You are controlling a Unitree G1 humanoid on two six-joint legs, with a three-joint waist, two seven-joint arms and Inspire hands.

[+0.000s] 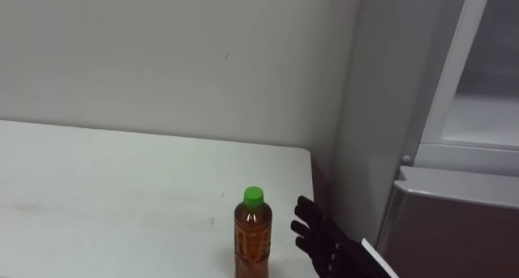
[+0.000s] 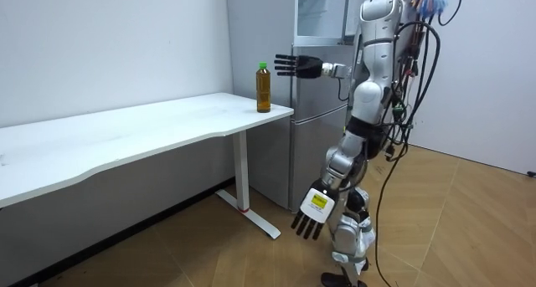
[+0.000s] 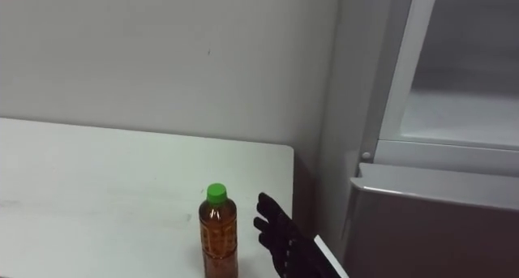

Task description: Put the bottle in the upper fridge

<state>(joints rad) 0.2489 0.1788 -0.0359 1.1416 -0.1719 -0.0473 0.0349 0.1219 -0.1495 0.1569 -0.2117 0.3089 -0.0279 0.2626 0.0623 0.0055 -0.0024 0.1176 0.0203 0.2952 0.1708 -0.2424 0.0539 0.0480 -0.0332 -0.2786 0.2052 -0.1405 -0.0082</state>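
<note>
The bottle (image 1: 253, 236) of brown drink with a green cap stands up near the tabletop (image 1: 122, 189) corner, just left of my right hand (image 1: 326, 242), whose fingers are stretched out and hold nothing.

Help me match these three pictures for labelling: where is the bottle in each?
Left eye view: bottle bottom centre, by the right edge of the table, right hand just right of it.
Right eye view: bottom, left of centre, same hand beside it.
Room view: upper centre, on the table's end corner.
Shared landmark: the grey fridge past that table end.
</note>
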